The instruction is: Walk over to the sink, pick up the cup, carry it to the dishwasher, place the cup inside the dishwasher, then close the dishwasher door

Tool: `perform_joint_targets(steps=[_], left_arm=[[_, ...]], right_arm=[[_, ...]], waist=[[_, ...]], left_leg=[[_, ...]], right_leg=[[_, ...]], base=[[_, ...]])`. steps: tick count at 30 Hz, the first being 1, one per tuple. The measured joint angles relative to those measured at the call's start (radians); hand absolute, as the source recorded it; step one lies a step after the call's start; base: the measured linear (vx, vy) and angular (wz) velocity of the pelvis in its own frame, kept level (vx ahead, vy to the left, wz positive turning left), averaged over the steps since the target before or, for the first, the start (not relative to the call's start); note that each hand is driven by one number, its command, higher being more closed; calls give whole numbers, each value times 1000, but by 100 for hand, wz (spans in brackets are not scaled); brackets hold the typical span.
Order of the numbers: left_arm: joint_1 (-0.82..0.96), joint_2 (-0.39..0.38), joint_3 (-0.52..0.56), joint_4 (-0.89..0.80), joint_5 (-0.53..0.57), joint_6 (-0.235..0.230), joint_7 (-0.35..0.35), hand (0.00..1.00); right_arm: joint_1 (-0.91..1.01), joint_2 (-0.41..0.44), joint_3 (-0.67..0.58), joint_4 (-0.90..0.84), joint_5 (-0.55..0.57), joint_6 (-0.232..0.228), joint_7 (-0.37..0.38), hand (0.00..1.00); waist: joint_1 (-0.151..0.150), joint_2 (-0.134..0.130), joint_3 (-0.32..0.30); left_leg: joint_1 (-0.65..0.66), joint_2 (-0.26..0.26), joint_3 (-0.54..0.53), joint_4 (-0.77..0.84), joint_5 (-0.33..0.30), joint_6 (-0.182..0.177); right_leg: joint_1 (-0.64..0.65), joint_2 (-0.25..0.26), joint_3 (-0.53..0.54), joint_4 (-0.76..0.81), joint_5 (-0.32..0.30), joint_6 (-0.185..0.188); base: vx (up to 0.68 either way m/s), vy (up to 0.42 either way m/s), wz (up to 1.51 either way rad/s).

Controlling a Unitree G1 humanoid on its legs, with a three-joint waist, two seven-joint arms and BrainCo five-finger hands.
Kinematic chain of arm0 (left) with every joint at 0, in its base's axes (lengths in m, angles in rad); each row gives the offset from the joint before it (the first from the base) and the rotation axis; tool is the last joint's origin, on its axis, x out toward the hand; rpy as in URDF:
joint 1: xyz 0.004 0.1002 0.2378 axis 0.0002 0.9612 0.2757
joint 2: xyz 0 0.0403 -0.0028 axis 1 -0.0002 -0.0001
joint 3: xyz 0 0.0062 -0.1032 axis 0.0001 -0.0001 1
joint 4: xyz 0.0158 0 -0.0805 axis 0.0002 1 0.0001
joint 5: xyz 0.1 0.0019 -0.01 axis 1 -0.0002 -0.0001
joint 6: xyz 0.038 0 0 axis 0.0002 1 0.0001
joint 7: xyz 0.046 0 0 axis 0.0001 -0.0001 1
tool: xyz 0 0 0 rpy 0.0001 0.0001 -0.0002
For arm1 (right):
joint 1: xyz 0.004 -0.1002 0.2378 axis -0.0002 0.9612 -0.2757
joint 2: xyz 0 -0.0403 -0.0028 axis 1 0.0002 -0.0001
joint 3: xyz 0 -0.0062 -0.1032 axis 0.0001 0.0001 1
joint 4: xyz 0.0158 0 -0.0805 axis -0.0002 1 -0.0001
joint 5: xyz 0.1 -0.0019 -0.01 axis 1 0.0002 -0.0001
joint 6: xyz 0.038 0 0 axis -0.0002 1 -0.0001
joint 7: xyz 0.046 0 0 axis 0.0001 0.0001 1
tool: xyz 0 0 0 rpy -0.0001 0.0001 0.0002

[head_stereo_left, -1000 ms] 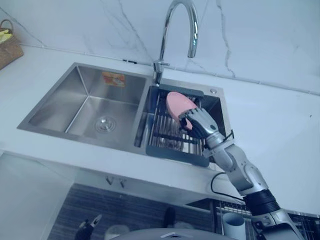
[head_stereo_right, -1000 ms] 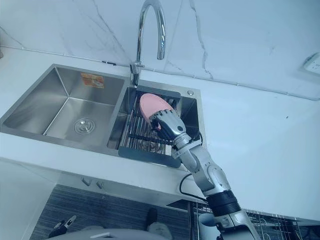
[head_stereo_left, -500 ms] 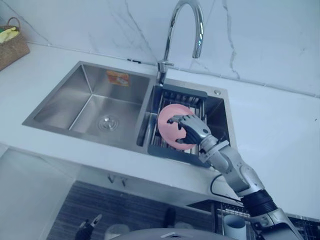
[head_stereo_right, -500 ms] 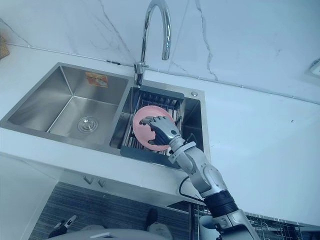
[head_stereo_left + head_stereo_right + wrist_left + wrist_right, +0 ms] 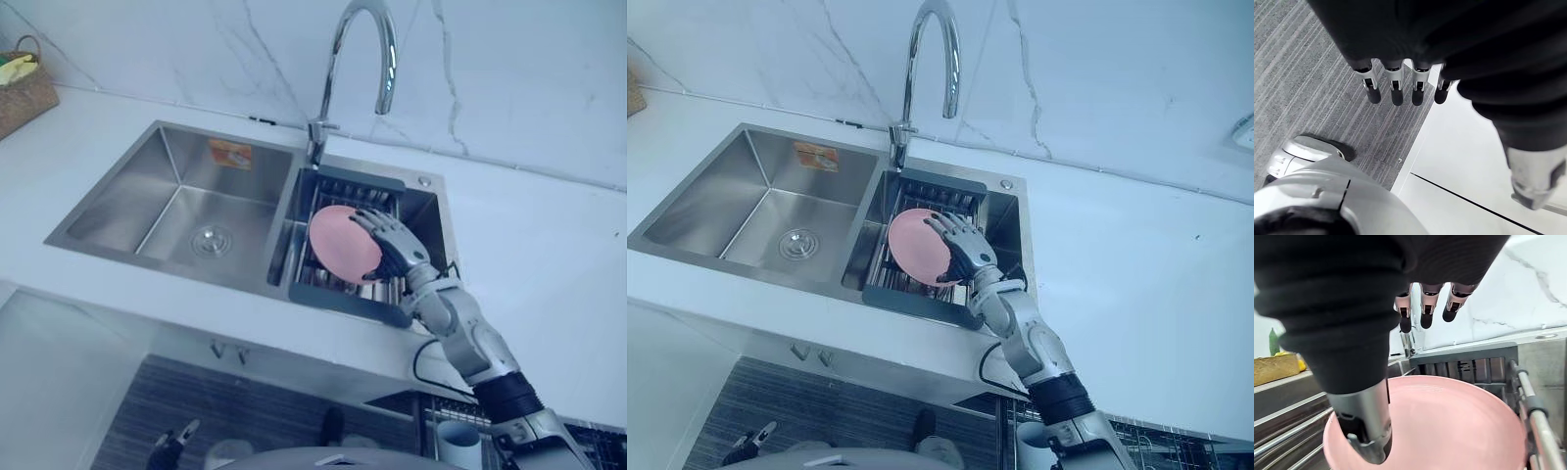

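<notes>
The right hand (image 5: 397, 250) has its fingers spread open at the rim of a smooth, matte pink bowl (image 5: 343, 242), the thumb (image 5: 1366, 431) over the shallow hollow, so the bowl is not pinched between them. The bowl is round and lies roughly flat, its hollow facing up. It is over the wire drying rack (image 5: 345, 296), a dark-framed tray of thin metal bars that sits in the right basin of the sink (image 5: 127, 191). The sink is brushed steel with sharp square corners, a round drain (image 5: 208, 240) in the left basin and an orange sticker (image 5: 228, 154) on its back wall. A polished, high arched faucet (image 5: 338, 59) rises behind the divider. The countertop (image 5: 549, 255) is plain white, and the wall (image 5: 509, 69) is pale marble with grey veins. A woven basket (image 5: 24, 93) stands at the far left. The left hand (image 5: 1396, 90) hangs with its fingers straight and slack over grey striped flooring (image 5: 1303, 88).
</notes>
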Motion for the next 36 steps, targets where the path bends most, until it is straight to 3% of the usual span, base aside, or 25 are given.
perform_joint_targets(steps=[9, 18, 26, 30, 36], left_arm=[[7, 0, 1, -1, 0, 1, 3, 0], [13, -1, -1, -1, 0, 1, 5, 0], [14, -1, -3, -1, 0, 0, 5, 0], [14, -1, -3, 0, 0, -1, 6, 0], [14, -5, -5, 0, -7, -2, 23, 0]], right_arm=[[108, 26, -42, -96, 61, 16, 120, 0], [157, 43, -64, -168, 83, 5, 192, 0], [158, 43, -63, -167, 80, -2, 168, 0], [158, 56, -56, -165, 173, 47, 129, 0], [157, 154, -41, -165, 330, 108, 63, 0]], waist=[[-24, 0, 0], [-23, 11, 7], [-23, 13, 8], [-21, 16, 9], [-17, 23, 8]], left_leg=[[17, 1, 20, -3, 0, 0], [28, 5, 40, -5, -4, -1], [29, 7, 39, -9, -5, -1], [29, 7, 36, -13, -4, -1], [29, 7, 20, -15, -4, -1]], right_leg=[[8, 2, 16, 0, 0, 0], [11, 3, 30, 0, -1, -1], [11, 4, 26, 0, -5, -2], [11, 3, 23, 0, -5, -2], [12, 2, 7, 0, -7, 0]], base=[[0, 7, -5], [-12, 12, -5], [0, 0, 0], [0, 0, 0], [4, 3, 3]])
